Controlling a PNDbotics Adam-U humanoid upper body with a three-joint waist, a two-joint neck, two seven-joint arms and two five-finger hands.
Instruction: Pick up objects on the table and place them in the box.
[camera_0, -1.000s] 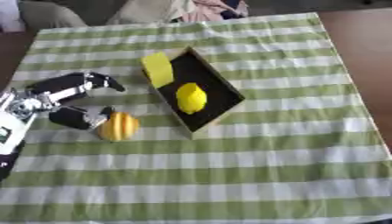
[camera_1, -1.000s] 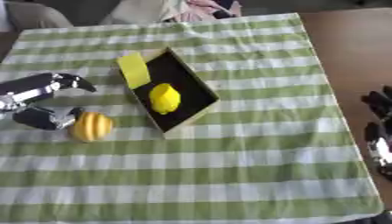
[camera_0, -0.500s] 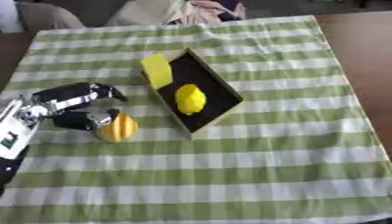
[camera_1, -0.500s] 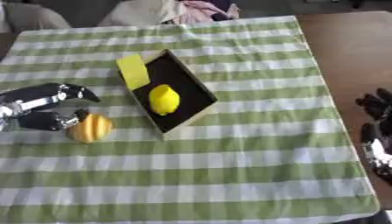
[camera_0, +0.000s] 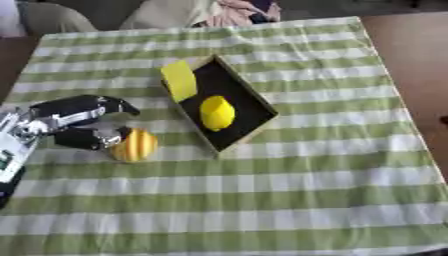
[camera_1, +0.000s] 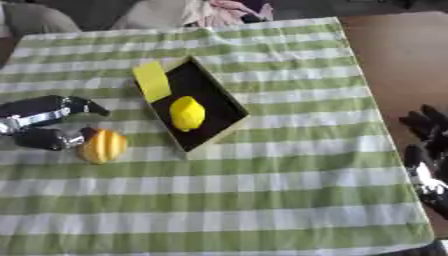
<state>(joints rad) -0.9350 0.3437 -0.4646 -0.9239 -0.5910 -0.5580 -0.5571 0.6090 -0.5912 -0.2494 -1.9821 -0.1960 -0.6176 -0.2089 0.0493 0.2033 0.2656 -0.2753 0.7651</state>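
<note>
An orange-yellow striped croissant (camera_0: 133, 145) lies on the green checked cloth, left of the box. My left hand (camera_0: 72, 112) is open beside it. The fingers (camera_0: 112, 104) arch just above the croissant with a gap, and the thumb (camera_0: 89, 139) rests against its left side. The black open box (camera_0: 229, 108) lies askew in the middle, with a yellow block (camera_0: 180, 80) at its far left corner. A yellow lemon (camera_0: 217, 113) lies inside it. My right hand (camera_1: 423, 150) is held open off the cloth at the right edge, fingers up.
The green and white checked cloth (camera_0: 289, 190) covers most of the table. Bare brown table (camera_1: 398, 60) shows along the right side. Clothing of seated people (camera_0: 219, 11) shows at the far edge.
The left hand's fingers have come down a little closer over the striped croissant. Croissant, box and lemon have stayed in place. The right hand has moved slightly left.
</note>
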